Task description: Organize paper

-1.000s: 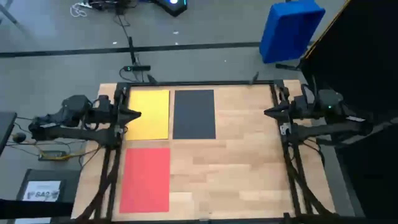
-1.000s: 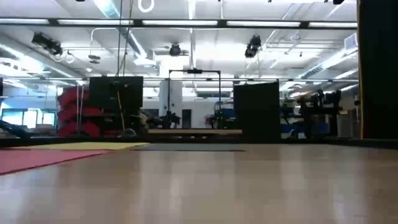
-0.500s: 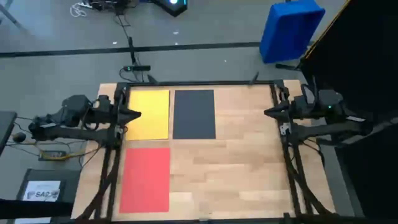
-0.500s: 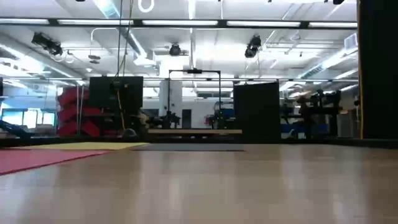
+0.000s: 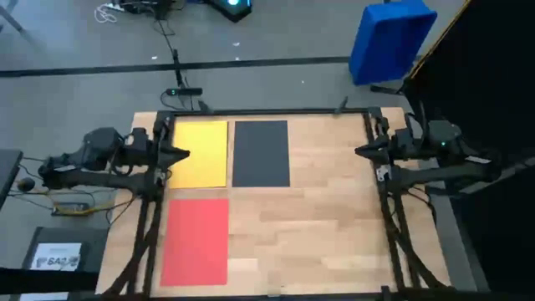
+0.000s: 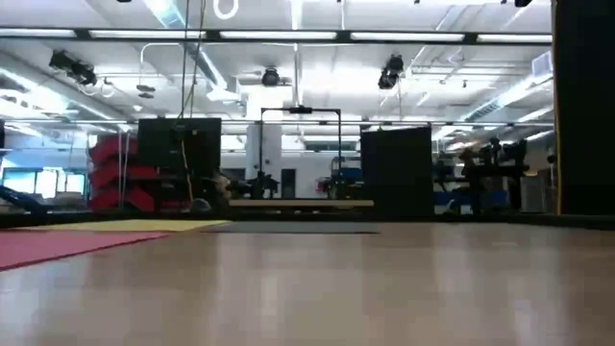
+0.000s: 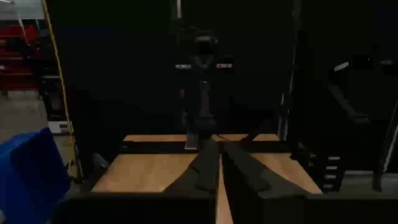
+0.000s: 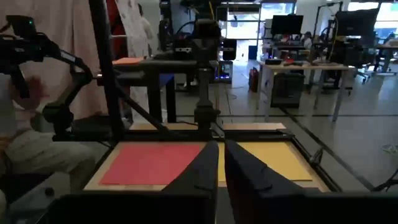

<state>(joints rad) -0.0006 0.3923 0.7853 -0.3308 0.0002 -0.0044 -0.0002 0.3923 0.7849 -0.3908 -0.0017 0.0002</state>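
Three sheets lie flat on the wooden table: a yellow sheet [image 5: 201,154] at the far left, a dark grey sheet [image 5: 261,153] right beside it, and a red sheet [image 5: 196,241] at the near left. No orange sheet shows on the table. My left gripper [image 5: 187,153] is shut and hovers over the yellow sheet's left part, pointing right. My right gripper [image 5: 357,151] is shut at the table's right side, pointing left, with the red sheet [image 8: 152,163] and yellow sheet [image 8: 273,158] ahead of it. The low view shows no gripper near the tabletop.
A blue bin [image 5: 391,38] stands on the floor beyond the far right corner. A dark box with a white label [image 5: 54,255] sits left of the table. Dark frame rails [image 5: 393,234] run along both sides. A seated person [image 8: 15,134] shows beyond the left edge. The right half is bare wood [image 5: 334,217].
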